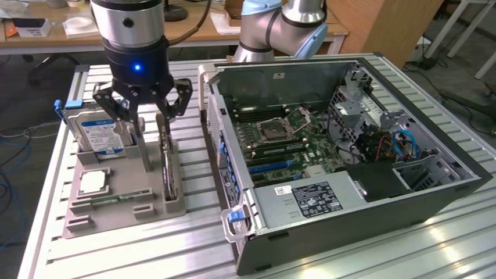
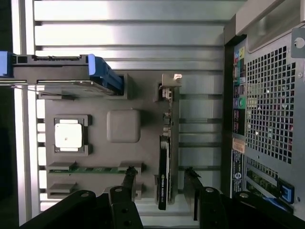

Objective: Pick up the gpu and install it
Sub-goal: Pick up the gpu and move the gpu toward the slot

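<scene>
A: Where is the gpu (image 1: 166, 168)?
B: On edge in the grey holder (image 1: 116, 216) on the bench (image 1: 155, 251), beside the open computer case (image 1: 349, 232) — our fingers (image 2: 193, 191) hang spread wide above it.
A: What could go wrong?
B: Descending off-centre, we could strike the card's rim or pinch the holder's wall.

One gpu (image 2: 163, 172), one hard drive (image 1: 97, 132), one case (image 1: 349, 229)

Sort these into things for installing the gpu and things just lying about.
For the job: thin black gpu card on edge in grey holder; open black computer case; gripper, fingers open, above the card.
Lying about: silver hard drive, blue-white label; square silver processor; narrow green memory stick.
</scene>
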You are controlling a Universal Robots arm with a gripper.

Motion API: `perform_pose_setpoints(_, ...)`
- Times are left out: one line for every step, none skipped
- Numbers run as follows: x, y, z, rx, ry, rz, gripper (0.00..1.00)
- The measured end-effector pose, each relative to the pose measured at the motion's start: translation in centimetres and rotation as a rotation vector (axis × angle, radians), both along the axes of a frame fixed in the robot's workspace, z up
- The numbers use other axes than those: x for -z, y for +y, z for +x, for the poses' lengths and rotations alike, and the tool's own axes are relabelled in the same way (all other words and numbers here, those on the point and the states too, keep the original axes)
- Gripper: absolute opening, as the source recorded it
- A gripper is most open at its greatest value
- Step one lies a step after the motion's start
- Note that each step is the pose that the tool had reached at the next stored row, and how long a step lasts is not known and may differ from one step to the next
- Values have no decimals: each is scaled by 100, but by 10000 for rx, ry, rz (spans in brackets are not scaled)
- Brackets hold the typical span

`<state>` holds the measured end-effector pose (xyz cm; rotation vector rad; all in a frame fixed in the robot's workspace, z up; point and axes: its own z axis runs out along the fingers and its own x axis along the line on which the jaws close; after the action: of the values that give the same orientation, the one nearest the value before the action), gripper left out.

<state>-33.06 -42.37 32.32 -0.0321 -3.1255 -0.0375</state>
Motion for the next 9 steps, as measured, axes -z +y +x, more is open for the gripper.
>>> perform_pose_setpoints(10, -1, 5, 1, -1, 0, 53)
perform_pose_setpoints(19, -3, 9, 2, -3, 0, 53)
perform_pose_setpoints(28, -4, 12, 4, -5, 0, 53)
perform_pose_setpoints(37, -5, 16, 5, -5, 0, 53)
perform_pose_setpoints(46, -7, 19, 5, -6, 0, 53)
perform_pose_setpoints(55, -8, 23, 6, -8, 0, 53)
perform_pose_setpoints(64, -9, 27, 8, -9, 0, 53)
perform_pose_setpoints(73, -12, 29, 9, -10, -1, 53)
perform_pose_setpoints(82, -13, 32, 9, -13, 0, 53)
